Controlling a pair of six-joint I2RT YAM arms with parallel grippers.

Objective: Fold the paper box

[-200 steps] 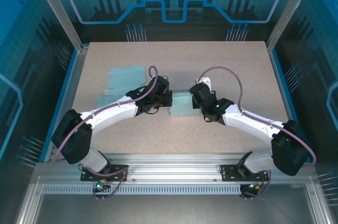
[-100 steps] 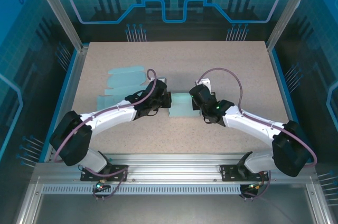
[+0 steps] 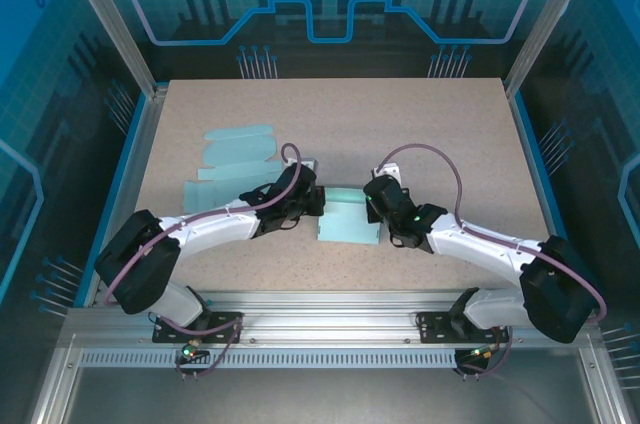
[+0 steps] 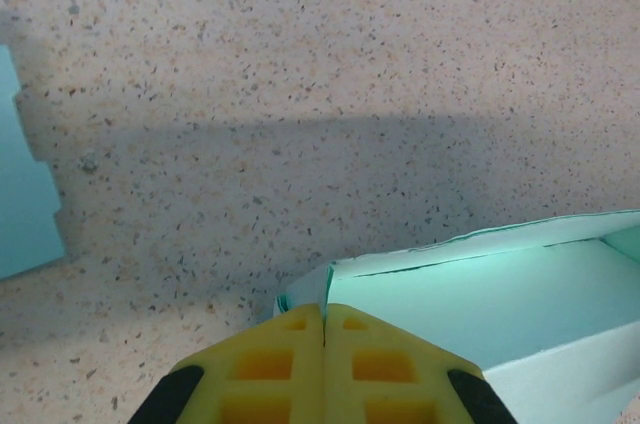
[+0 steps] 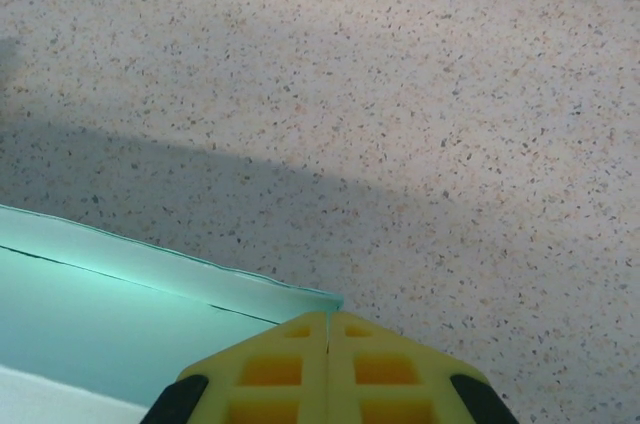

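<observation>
Box (image 3: 348,219): pale teal paper, partly formed, held above the table (image 3: 450,134) by both grippers.

Top view: the table's middle lies just beyond the box. The left gripper (image 3: 320,204) meets the box's left end. The right gripper (image 3: 374,208) meets its right end, so the box sits between the two. Both arms reach in from the near side of the box. Teal sheets (image 3: 232,149) lie flat, well apart from the box, to its far left.

Left wrist view: the left gripper (image 4: 323,312) has its yellow fingers (image 4: 270,364) pressed together with no gap, clamped on a corner of the box (image 4: 480,304). The box's open trough, with one upright wall, runs right from that corner. An edge of the sheets (image 4: 25,204) lies well to the left of the box. Speckled table (image 4: 300,44) lies beyond the box.

Right wrist view: the right gripper (image 5: 328,319) has its fingers (image 5: 390,369) likewise closed tight, pinching the box (image 5: 100,329) at the end of its rim. The box's wall runs left from the pinch point. The table (image 5: 420,64) beyond the box carries a band of shade next to it.
</observation>
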